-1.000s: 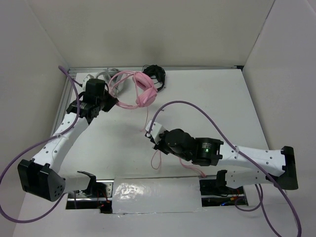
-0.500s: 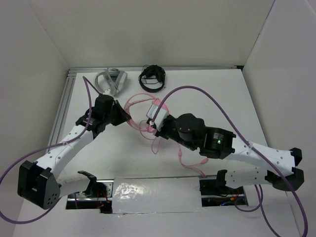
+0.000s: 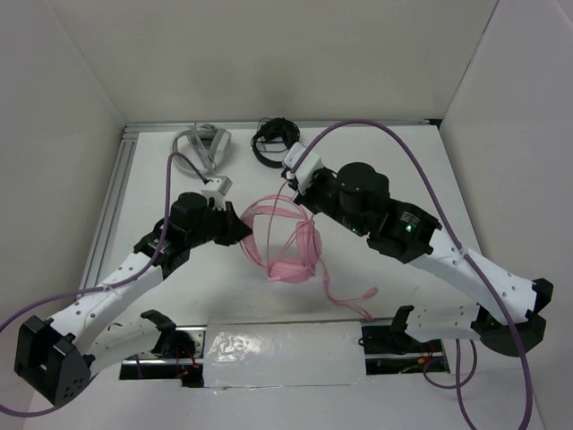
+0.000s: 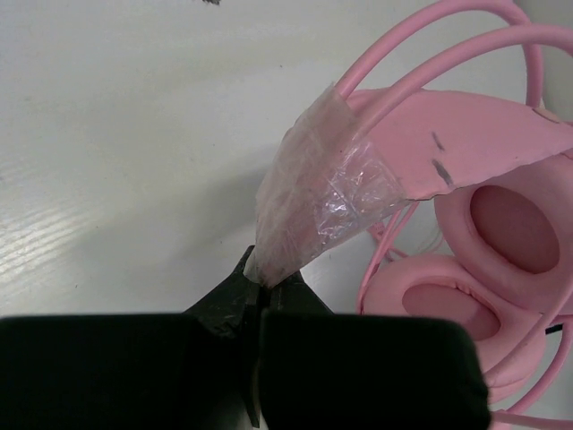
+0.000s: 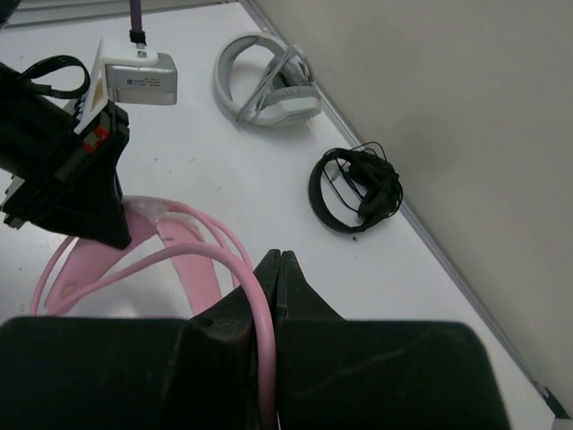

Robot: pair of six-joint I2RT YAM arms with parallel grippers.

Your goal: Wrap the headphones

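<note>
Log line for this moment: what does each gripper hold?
left gripper: shut on plastic film on headphones | right gripper: shut on pink cable | rest of cable: loose toward near edge

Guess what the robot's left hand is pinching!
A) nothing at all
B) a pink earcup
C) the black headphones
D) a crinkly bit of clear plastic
D: in the left wrist view, the left gripper is shut on the tip of the clear plastic stuck to the band of the pink headphones.
</note>
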